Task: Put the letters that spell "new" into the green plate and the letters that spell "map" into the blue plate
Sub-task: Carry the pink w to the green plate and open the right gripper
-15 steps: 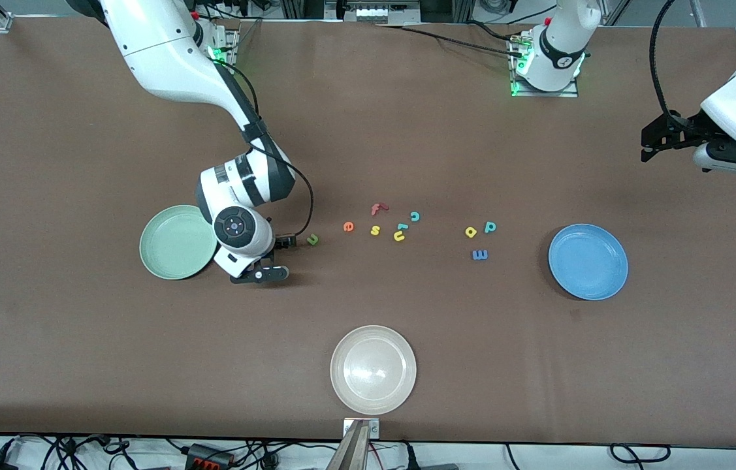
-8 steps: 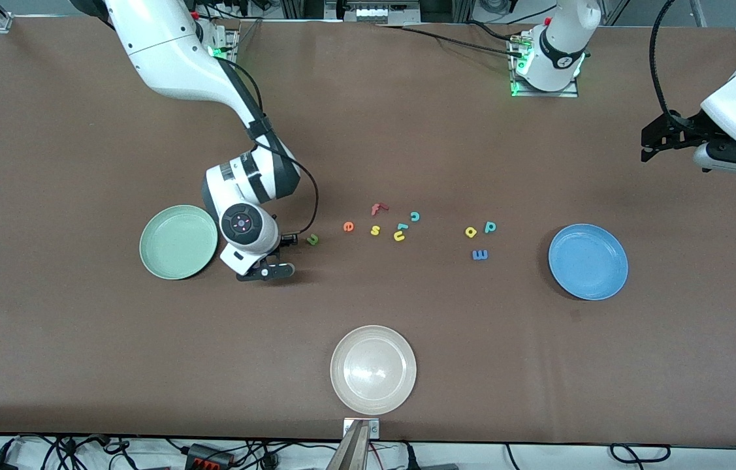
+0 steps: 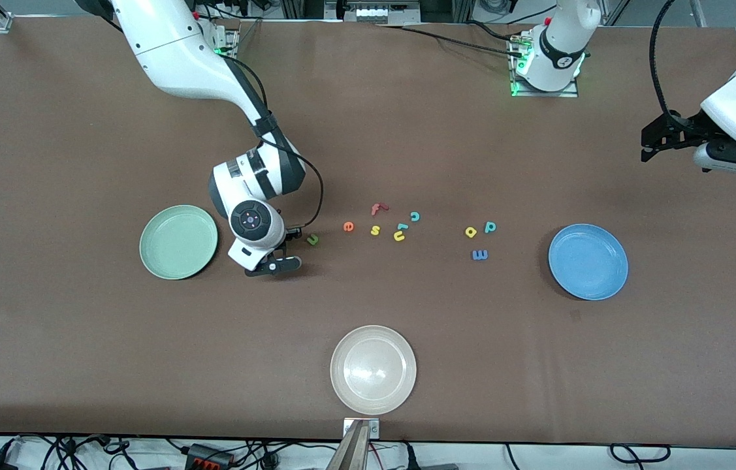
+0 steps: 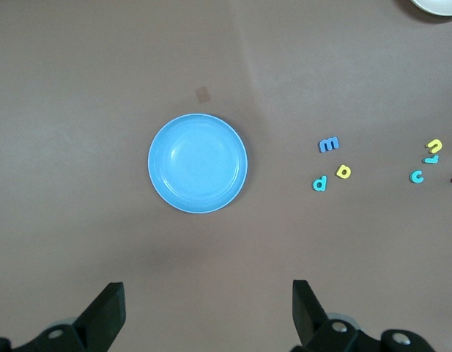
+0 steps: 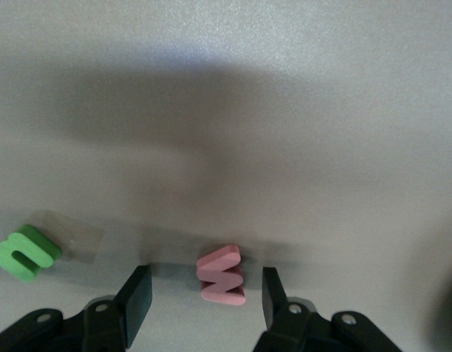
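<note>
1. Table (image 3: 80, 365): brown cloth cover; cables along the edge nearest the front camera.
2. Green plate (image 3: 178, 242), toward the right arm's end; blue plate (image 3: 588, 261), toward the left arm's end.
3. Letters: green n (image 3: 312, 239), orange e (image 3: 348, 226), pink w (image 5: 223, 274); blue m (image 3: 480, 254), yellow a (image 3: 470, 232), teal p (image 3: 490, 226), mid-table.
4. Right gripper (image 5: 204, 297): low, fingers part-open either side of the w, not touching.
5. Left gripper (image 4: 207, 312): waiting, fully spread, empty.
</note>
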Motion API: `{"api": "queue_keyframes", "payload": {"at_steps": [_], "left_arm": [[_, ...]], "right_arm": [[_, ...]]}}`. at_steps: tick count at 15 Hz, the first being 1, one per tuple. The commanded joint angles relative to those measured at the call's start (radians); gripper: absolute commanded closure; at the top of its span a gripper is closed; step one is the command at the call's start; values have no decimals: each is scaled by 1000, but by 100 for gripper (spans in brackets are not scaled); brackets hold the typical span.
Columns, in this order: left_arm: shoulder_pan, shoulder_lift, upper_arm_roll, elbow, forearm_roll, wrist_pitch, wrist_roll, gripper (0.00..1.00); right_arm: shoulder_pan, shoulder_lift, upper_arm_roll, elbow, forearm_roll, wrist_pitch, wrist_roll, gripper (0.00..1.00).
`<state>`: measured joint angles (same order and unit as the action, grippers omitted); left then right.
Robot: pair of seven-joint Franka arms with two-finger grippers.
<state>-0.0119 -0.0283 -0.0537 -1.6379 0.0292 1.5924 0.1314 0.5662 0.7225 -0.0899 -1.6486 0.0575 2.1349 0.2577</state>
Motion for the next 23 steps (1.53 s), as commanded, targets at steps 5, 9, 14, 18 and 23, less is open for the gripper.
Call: {"api": "queue_keyframes", "payload": {"at_steps": [5, 9, 14, 18, 23], "left_arm": [[0, 13, -3, 33, -14, -25, -42, 0], [-2, 13, -3, 33, -58, -49, -137, 0], [0, 13, -3, 33, -60, -51, -144, 0], [-2, 13, -8, 33, -48, -48, -69, 0], [-2, 13, -8, 33, -49, -48, -53, 0]], "right_arm": [[-3, -20, -2, -22, 16, -4, -28, 45], [-9, -18, -2, -20, 16, -4, -28, 50], [-11, -18, -2, -20, 16, -1, -28, 77], [-9, -29, -4, -19, 16, -6, -26, 92], [-60, -187, -19, -13, 15, -150, -23, 94]]}}
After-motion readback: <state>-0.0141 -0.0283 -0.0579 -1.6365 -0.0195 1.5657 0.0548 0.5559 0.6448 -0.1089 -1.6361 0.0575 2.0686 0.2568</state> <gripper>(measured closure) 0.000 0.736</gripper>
